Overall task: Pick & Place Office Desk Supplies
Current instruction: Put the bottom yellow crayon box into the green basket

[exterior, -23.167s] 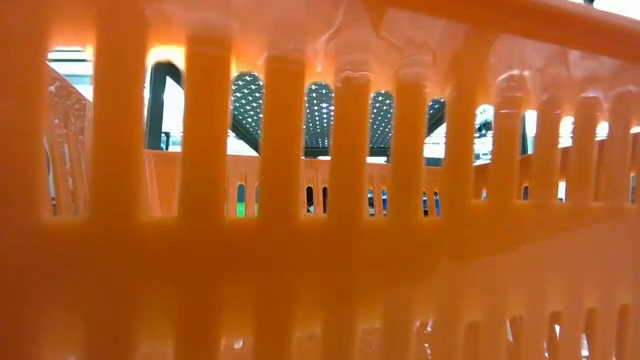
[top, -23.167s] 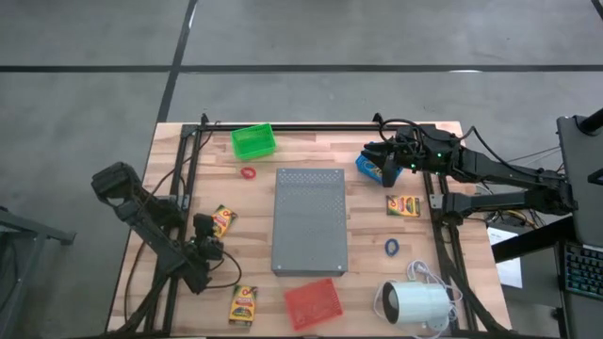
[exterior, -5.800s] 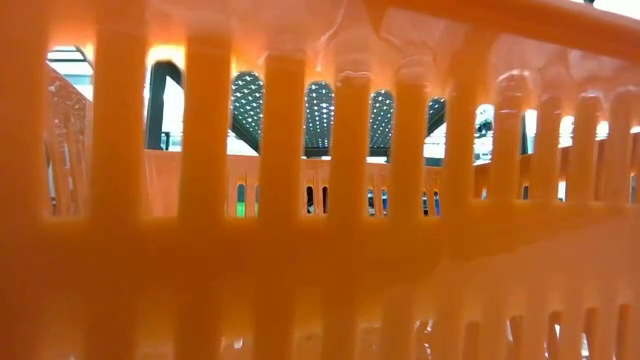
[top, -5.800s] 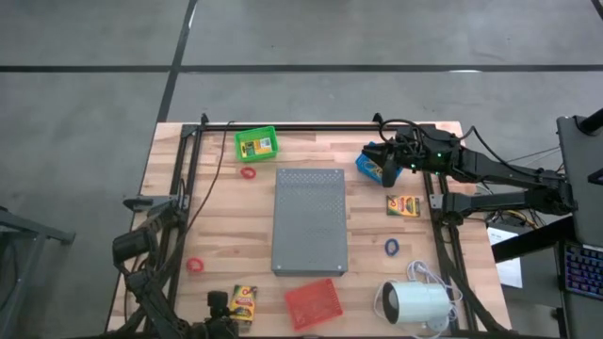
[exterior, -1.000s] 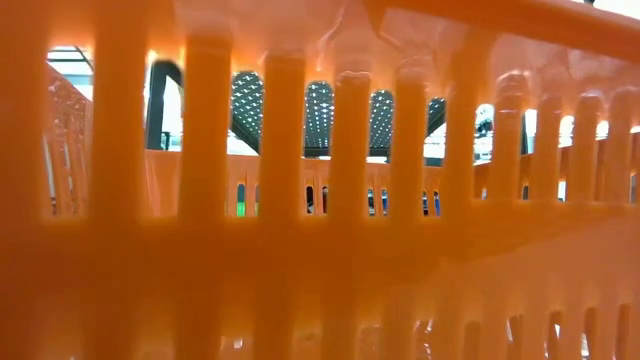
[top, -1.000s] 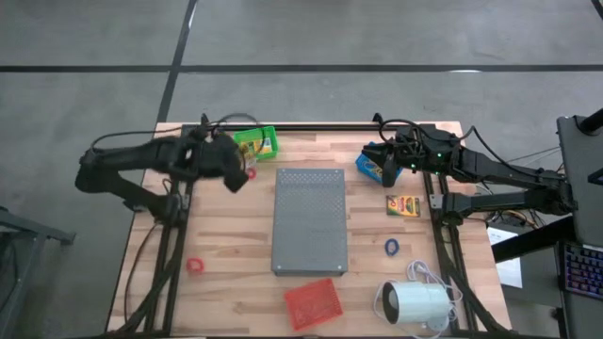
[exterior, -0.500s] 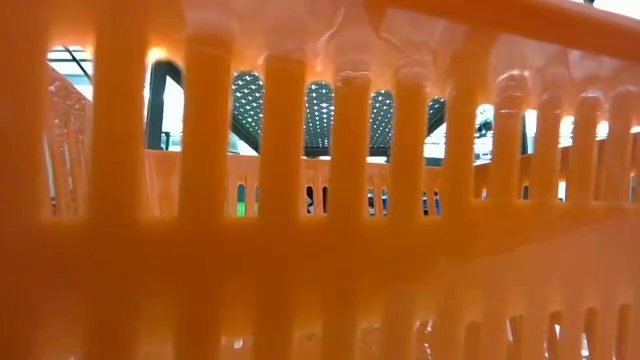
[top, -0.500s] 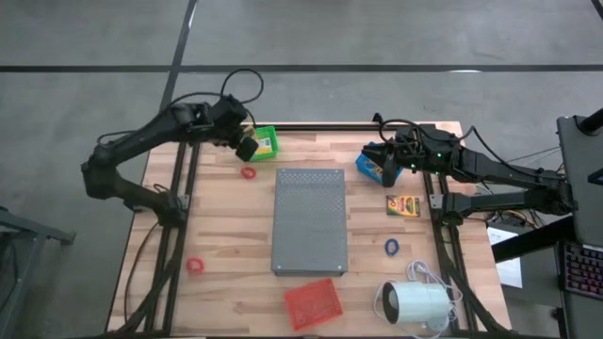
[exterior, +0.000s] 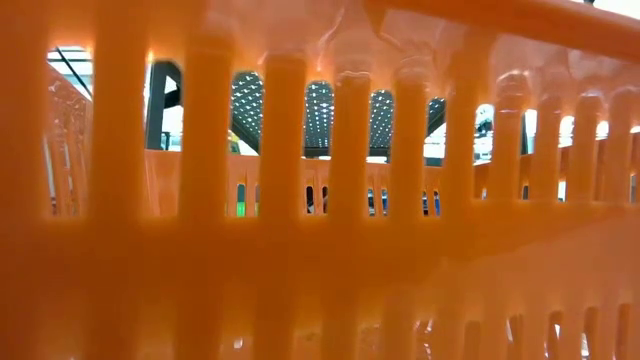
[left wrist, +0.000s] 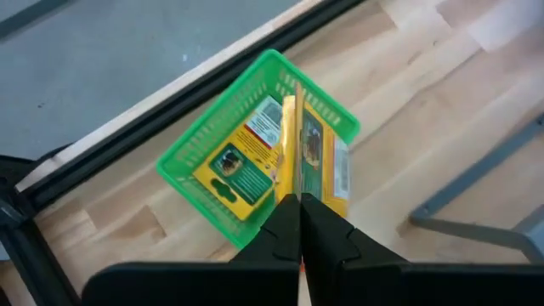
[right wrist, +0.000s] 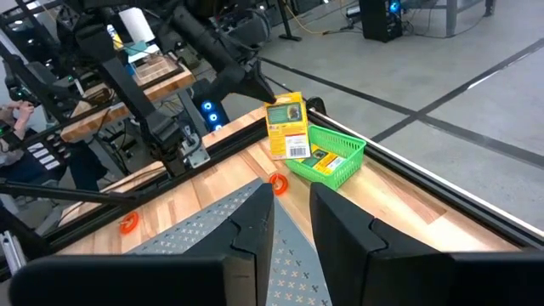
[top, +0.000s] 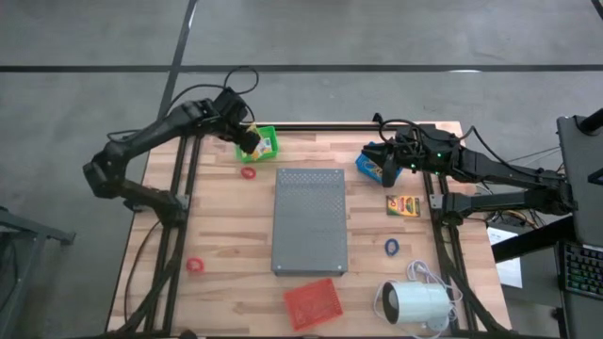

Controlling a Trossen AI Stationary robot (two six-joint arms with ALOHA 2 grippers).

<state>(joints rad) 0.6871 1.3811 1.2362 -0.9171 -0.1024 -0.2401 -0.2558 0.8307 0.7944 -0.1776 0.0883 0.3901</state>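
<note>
My left gripper (top: pixel 249 141) hangs over the green basket (top: pixel 257 142) at the table's far left, shut on a yellow crayon box (right wrist: pixel 287 126). That box shows edge-on in the left wrist view (left wrist: pixel 308 153). A second crayon box (left wrist: pixel 242 160) lies flat inside the basket. My right gripper (top: pixel 384 170) waits at the far right beside a blue basket (top: pixel 366 165), open with nothing between its fingers (right wrist: pixel 291 212). Another crayon box (top: pixel 403 205), a blue ring (top: pixel 391 247) and two red rings (top: pixel 248 173) (top: pixel 195 266) lie on the table. My left gripper pinches the crayon box between its two fingers by its flat faces at the upper end (left wrist: pixel 297 194). The fingers come from above, slanting down from the table's left. The box hangs upright below them, lifted clear over the green basket.
A big grey perforated slab (top: pixel 310 221) fills the table's middle. A red basket (top: pixel 313 301) and a white cylinder with a cord (top: pixel 415 303) stand near the front edge. An orange basket wall (exterior: pixel 320 200) blocks the low view.
My left gripper has carried the crayon box toward the table's far edge and slightly right, from beside the slab's far left corner to above the green basket, after closing on it. The right arm has kept still.
</note>
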